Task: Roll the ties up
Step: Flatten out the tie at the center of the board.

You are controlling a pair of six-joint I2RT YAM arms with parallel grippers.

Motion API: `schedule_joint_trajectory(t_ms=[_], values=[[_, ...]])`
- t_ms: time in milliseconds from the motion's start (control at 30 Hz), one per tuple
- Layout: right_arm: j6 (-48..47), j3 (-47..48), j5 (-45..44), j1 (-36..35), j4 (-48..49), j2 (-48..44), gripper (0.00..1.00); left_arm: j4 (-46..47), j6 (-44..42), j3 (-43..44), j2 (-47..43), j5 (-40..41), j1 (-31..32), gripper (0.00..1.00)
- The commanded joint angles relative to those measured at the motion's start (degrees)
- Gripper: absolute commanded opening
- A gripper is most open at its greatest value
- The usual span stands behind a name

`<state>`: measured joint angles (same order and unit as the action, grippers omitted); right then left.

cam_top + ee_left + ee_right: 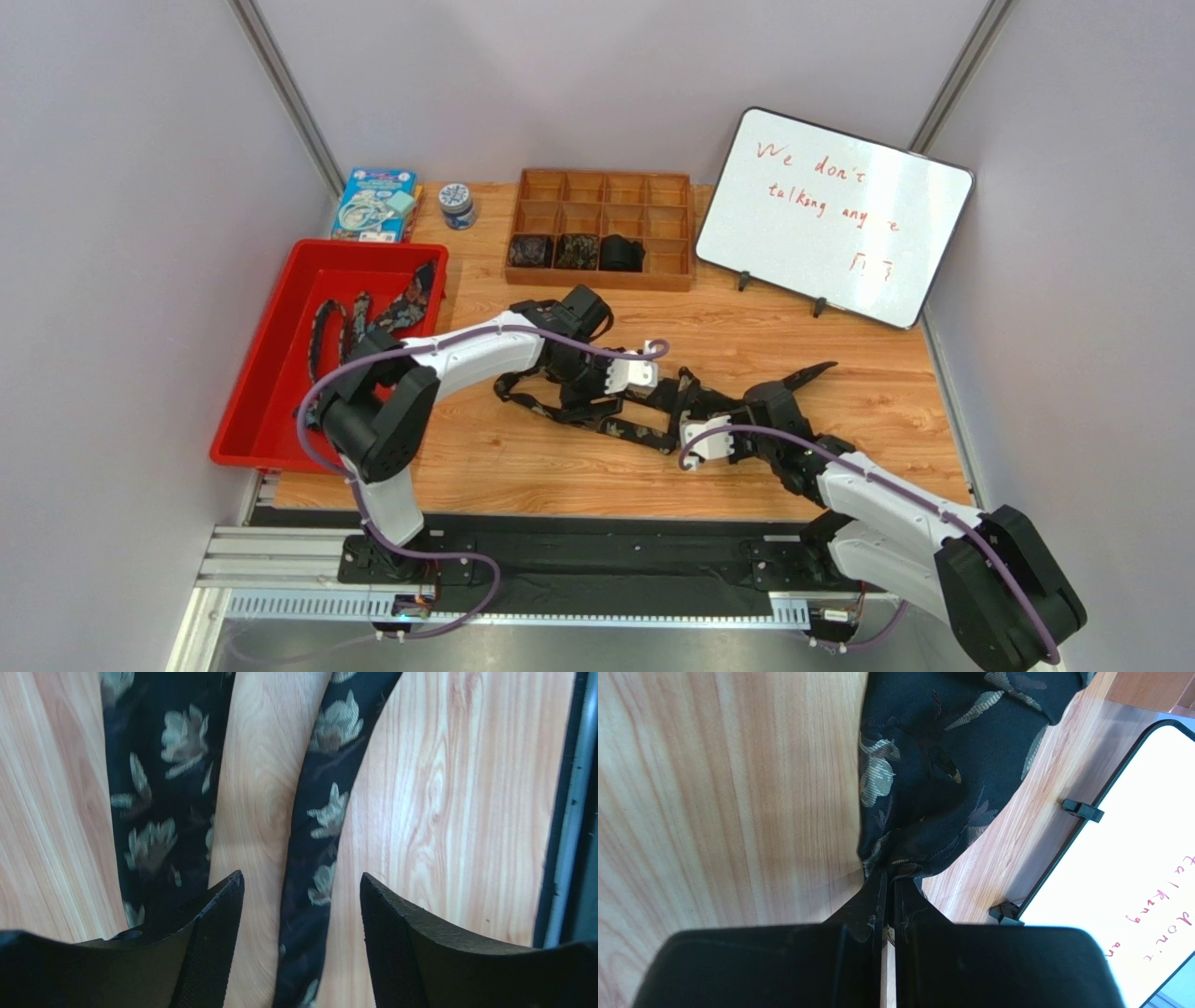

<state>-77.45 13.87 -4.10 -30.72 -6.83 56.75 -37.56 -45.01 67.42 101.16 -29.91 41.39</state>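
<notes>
Wooden counter (870,420) carried the tie (617,423), stretched crosswise between the arms. The right end effector (889,882) was clamped on its broad part. The left end effector (302,882) hung open astride the narrow strand, which ran lengthwise between its fingers.

Bright, even light falls from above. Shadows on the desk (561,476) are soft. The whiteboard (1130,847) glares pure white in the right wrist view. Up close the left fingers (210,945) look dark and sharp, but the tie (324,812) is slightly blurred.

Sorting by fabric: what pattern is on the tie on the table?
The tie: black with pale flowers; clearest in the left wrist view.
</notes>
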Motion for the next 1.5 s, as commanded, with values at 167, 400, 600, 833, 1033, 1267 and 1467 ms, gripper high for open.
schedule_joint_trajectory(t_ms=[167, 400, 600, 833, 1033, 1267, 1467], values=[[-1.4, -0.8, -0.6, -0.4, -0.1, -1.6, 0.0, -5.0, -6.7, 7.5, 6.9, 5.0, 6.2, 0.47], [-1.6, -0.8, -0.7, -0.4, -0.4, -2.5, 0.0, -9.8, -6.8, 9.8, 11.1, 7.9, 7.2, 0.38], [-3.2, -2.4, -0.9, -0.4, 2.8, -3.8, 0.0, -13.7, -6.1, 13.0, 4.7, 5.0, 2.8, 0.0], [-8.1, -6.5, -1.6, -0.4, 12.5, -4.6, 0.0, -29.2, -6.5, 41.9, 9.6, 0.5, -6.7, 0.0], [-19.6, -13.0, 0.4, -1.9, 28.6, -3.7, 0.0, -29.9, -5.8, 45.9, 17.4, 2.1, -9.6, 0.0], [-34.9, -19.0, 11.7, -1.9, 19.1, -13.7, 0.0, -26.4, 4.4, 52.3, 24.8, 5.0, -14.8, 0.06], [-38.7, -18.5, 14.6, -1.9, 7.6, -22.7, 0.0, -18.3, 5.0, 43.0, 14.4, 0.1, -16.9, 0.59]])
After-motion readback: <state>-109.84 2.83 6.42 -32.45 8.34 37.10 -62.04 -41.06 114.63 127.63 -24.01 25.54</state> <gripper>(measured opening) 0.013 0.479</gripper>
